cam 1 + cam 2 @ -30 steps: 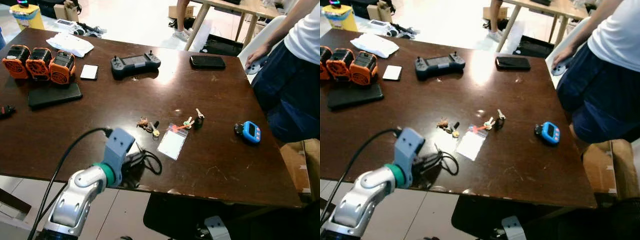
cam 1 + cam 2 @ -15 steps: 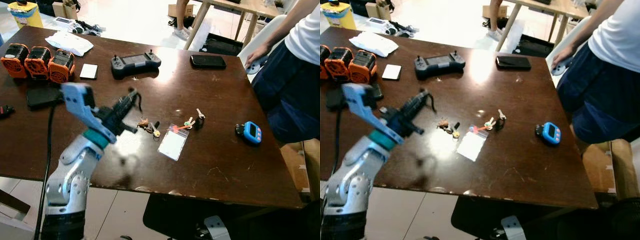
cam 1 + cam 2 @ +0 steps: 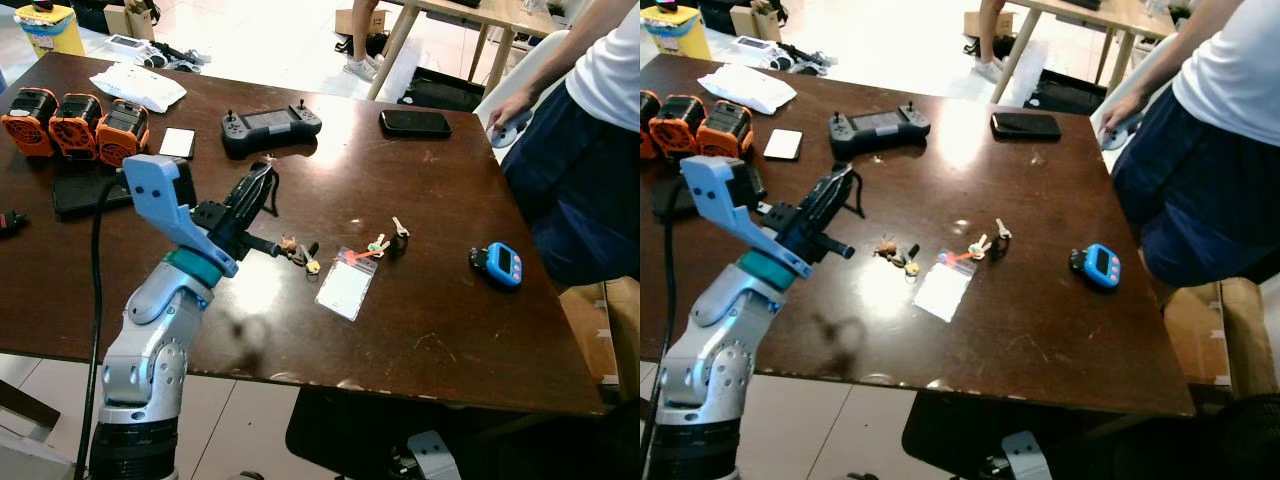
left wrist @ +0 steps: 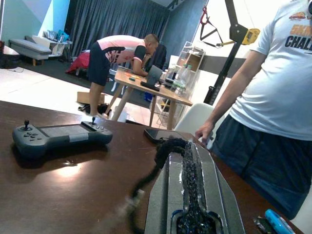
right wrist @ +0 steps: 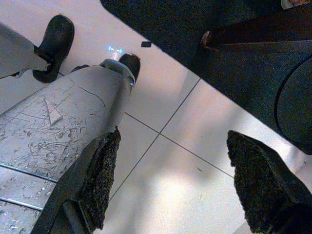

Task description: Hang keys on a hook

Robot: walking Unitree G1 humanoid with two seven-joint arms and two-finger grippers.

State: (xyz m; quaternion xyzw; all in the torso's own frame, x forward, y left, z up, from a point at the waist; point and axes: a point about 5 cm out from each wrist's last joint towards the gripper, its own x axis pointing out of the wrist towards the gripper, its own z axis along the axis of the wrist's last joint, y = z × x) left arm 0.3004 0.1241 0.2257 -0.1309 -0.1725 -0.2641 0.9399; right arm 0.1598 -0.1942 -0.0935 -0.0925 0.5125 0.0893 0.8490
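Two bunches of keys lie mid-table: a brown-tagged bunch (image 3: 298, 252) and a bunch with coloured tags (image 3: 385, 241) beside a clear card sleeve (image 3: 345, 288). My left gripper (image 3: 260, 182) hovers over the dark wooden table (image 3: 420, 330), just left of the brown-tagged bunch and not touching it. Its fingers point toward the far side. In the left wrist view the left gripper (image 4: 183, 148) is shut, with a loop of black cord by its tips. My right gripper (image 5: 175, 180) hangs open over the tiled floor below the table.
A black game controller (image 3: 271, 123) and a phone (image 3: 415, 123) lie at the far side. Orange battery packs (image 3: 75, 125), a white card (image 3: 178, 143) and a black slab (image 3: 90, 190) sit at the left. A blue device (image 3: 502, 264) lies at the right, near a standing person (image 3: 590, 150).
My left arm has swung up from the table's near edge to hover over the table, left of the keys. In the last half second it shifted slightly right. The keys stayed put.
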